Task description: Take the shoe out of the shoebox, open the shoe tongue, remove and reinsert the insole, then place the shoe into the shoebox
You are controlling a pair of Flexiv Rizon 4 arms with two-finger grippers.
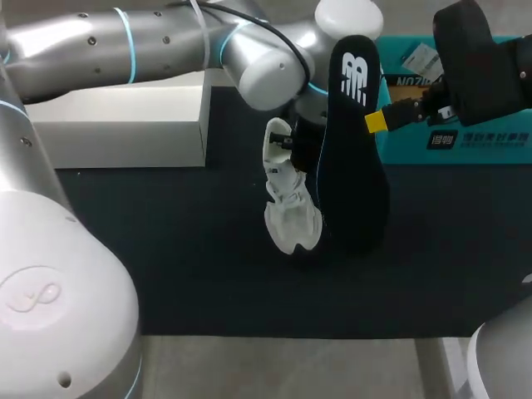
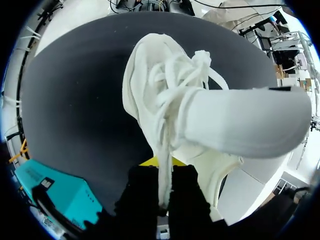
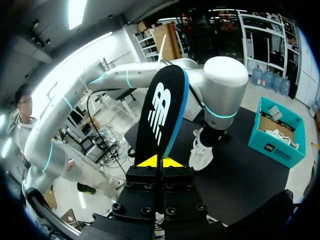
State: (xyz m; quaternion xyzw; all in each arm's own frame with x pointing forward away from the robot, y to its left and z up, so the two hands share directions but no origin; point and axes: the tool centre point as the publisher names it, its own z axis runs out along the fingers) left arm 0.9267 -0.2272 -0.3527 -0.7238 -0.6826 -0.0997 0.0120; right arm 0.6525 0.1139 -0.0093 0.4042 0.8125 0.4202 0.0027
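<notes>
My left gripper (image 1: 287, 140) is shut on the rim of a white laced shoe (image 1: 291, 204), which rests on the dark mat, toe toward the front. In the left wrist view the shoe (image 2: 165, 95) stretches ahead of that gripper (image 2: 161, 162), a strip of it pinched between the fingers. Well above the mat and the shoe, a black insole (image 1: 353, 158) with a white logo is held up in the air. My right gripper (image 1: 376, 121) is shut on its edge. In the right wrist view the insole (image 3: 162, 112) rises straight from between the yellow tips of that gripper (image 3: 160, 161), with the shoe (image 3: 202, 150) behind it.
The open teal shoebox (image 1: 465, 137) stands at the back right; paper lies in the box (image 3: 277, 135). A white box lid (image 1: 125, 125) rests at the back left. The dark mat (image 1: 166, 249) lies bare in front of the shoe.
</notes>
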